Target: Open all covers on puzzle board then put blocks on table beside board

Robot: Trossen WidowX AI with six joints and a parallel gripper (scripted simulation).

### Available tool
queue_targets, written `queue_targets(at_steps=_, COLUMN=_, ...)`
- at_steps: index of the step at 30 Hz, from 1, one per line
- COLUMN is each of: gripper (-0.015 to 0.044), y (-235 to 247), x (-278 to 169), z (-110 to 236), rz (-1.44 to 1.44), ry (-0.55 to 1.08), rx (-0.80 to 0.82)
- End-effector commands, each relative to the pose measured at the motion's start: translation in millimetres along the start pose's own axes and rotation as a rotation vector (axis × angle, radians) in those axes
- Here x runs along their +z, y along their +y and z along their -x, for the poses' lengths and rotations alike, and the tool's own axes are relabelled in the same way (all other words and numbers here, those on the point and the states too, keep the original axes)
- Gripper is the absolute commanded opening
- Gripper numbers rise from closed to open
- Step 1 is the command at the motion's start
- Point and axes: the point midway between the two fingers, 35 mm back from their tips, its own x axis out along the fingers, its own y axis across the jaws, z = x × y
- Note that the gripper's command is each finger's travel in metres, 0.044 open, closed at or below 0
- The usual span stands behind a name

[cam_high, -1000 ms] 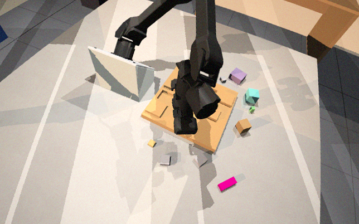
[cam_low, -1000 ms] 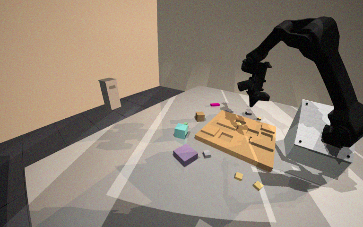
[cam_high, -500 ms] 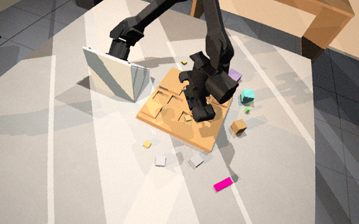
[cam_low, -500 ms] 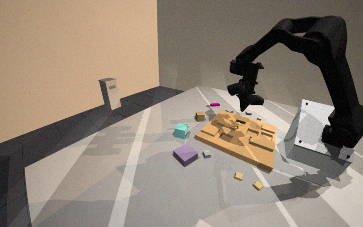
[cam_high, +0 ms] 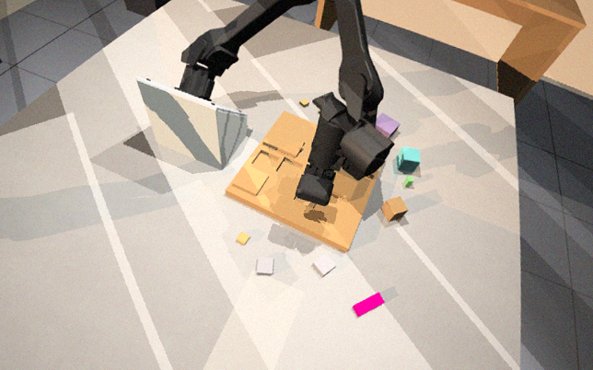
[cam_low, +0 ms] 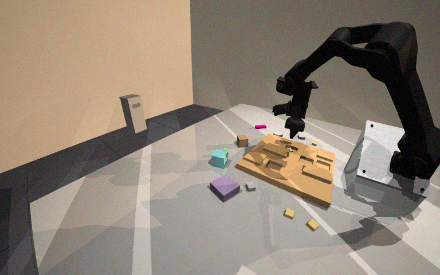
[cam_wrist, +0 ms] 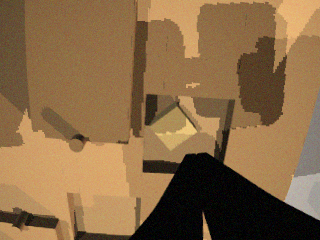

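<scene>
The tan puzzle board [cam_high: 325,230] [cam_low: 313,192] lies in the middle of the table. My gripper [cam_high: 312,199] [cam_low: 293,134] [cam_wrist: 195,163] is shut and empty. It hovers just above the board's far part, as seen from the exterior view. In the wrist view a yellowish block [cam_wrist: 175,128] sits in an uncovered well just ahead of the fingertips. A large flat cover [cam_wrist: 76,54] lies to its left. Small yellow blocks lie on the table beside the board [cam_high: 243,238] [cam_high: 304,102] [cam_low: 289,212] [cam_low: 313,224].
Off the board lie a purple block [cam_high: 386,125] [cam_low: 224,187], a teal cube [cam_high: 408,158] [cam_low: 219,158], a brown cube [cam_high: 394,208] [cam_low: 242,141], a magenta bar [cam_high: 368,303] [cam_low: 260,126] and two white tiles [cam_high: 264,265] [cam_high: 324,265]. The arm's grey base block [cam_high: 188,127] [cam_low: 379,155] stands beside the board.
</scene>
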Motion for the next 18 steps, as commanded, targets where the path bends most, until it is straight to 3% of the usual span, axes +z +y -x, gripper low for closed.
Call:
queue_targets(at_steps=1, gripper=0.0000, y=4.4, x=-4.1, z=-30.4, rz=-0.790, ry=0.014, rx=0.012)
queue_targets(at_steps=6, gripper=0.0000, y=5.1, x=-4.7, z=-35.2, rz=-0.982, ry=0.015, rx=0.011)
queue_targets(at_steps=18, gripper=0.0000, y=5.8, x=-5.2, z=-35.3, rz=-0.991, ry=0.015, rx=0.011)
